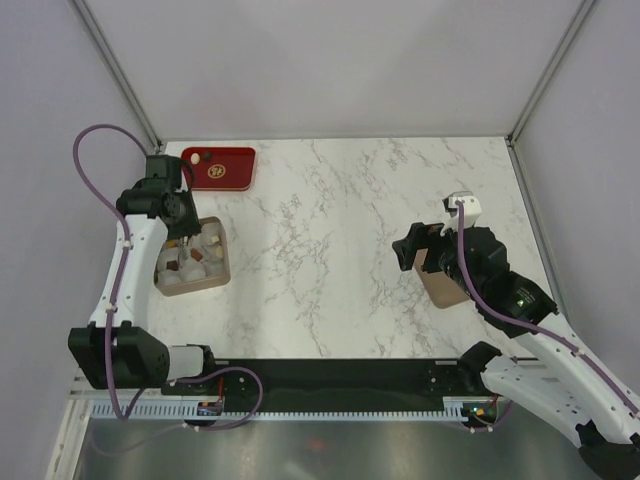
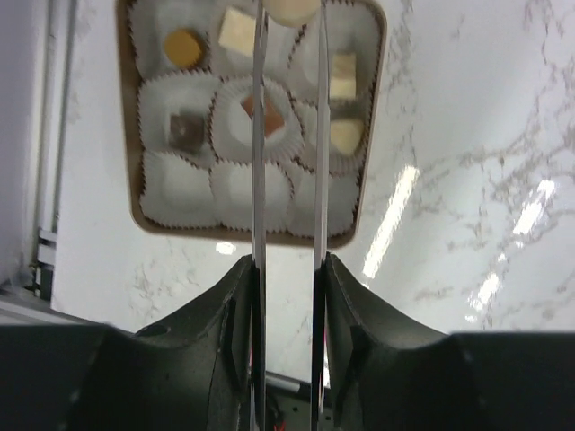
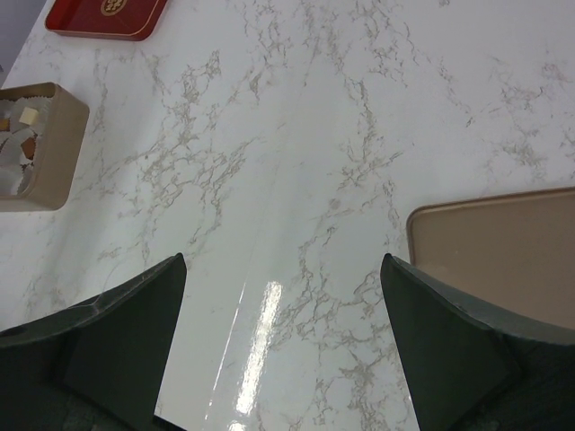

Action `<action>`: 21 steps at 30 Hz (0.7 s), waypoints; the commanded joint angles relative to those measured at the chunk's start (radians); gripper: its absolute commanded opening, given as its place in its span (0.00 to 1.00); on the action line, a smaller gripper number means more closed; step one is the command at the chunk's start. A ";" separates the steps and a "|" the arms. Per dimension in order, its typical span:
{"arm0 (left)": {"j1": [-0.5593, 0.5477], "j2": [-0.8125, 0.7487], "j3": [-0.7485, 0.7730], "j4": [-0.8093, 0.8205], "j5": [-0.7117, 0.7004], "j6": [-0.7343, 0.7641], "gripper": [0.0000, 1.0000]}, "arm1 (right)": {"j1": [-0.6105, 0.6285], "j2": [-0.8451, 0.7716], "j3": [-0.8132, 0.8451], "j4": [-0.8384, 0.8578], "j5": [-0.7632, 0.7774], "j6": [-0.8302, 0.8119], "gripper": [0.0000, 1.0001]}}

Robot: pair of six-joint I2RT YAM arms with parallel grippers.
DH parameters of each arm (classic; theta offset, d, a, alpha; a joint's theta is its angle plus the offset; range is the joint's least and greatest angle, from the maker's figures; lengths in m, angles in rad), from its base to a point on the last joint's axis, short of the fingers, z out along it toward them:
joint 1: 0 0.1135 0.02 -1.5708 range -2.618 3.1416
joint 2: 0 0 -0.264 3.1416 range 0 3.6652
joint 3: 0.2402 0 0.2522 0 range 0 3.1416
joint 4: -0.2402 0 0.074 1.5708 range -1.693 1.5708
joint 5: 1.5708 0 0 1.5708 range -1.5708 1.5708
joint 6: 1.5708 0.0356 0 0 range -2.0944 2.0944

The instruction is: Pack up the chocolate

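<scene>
My left jaws hang straight over the tan box [image 2: 243, 237], which sits on the table [image 1: 350, 220] at my left side. Their two thin blades stand a narrow way apart. A cream-white piece [image 2: 289, 7] fills the gap at their tips from blade to blade, so I have it pinched. It hangs above the far row of the box. Below it the chocolate [image 2: 238, 30] already packed lies in white paper cups [image 2: 180, 193]. A tan round one and a cream square are in the far row. A dark brown square and a reddish-brown one are in the middle row, the second partly behind one blade. Two more cream pieces lie along the right side.

My right jaws are spread wide with nothing between them but marble. They hover over the table, well apart from the box. The flat tan box lid [image 3: 503, 251] lies just beside them, its corner running under the finger [image 3: 449, 350] at the right of my wrist view. From above, that arm hides most of the lid.

The red tray [image 1: 225, 168] rests near the table's far left corner, beyond the box. Two small pieces [image 1: 193, 156] lie at its left end, one pale, one darker; I cannot tell more.
</scene>
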 commanded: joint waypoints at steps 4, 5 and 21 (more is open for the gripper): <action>-0.003 -0.164 -0.158 -0.091 0.210 -0.090 0.38 | 0.004 -0.015 -0.002 0.018 -0.035 -0.029 0.98; -0.002 -0.179 -0.176 -0.102 0.233 -0.093 0.37 | 0.004 -0.020 -0.003 0.018 -0.042 -0.029 0.98; -0.003 -0.236 -0.176 -0.255 0.261 -0.173 0.38 | 0.004 -0.040 -0.003 0.006 -0.025 -0.029 0.98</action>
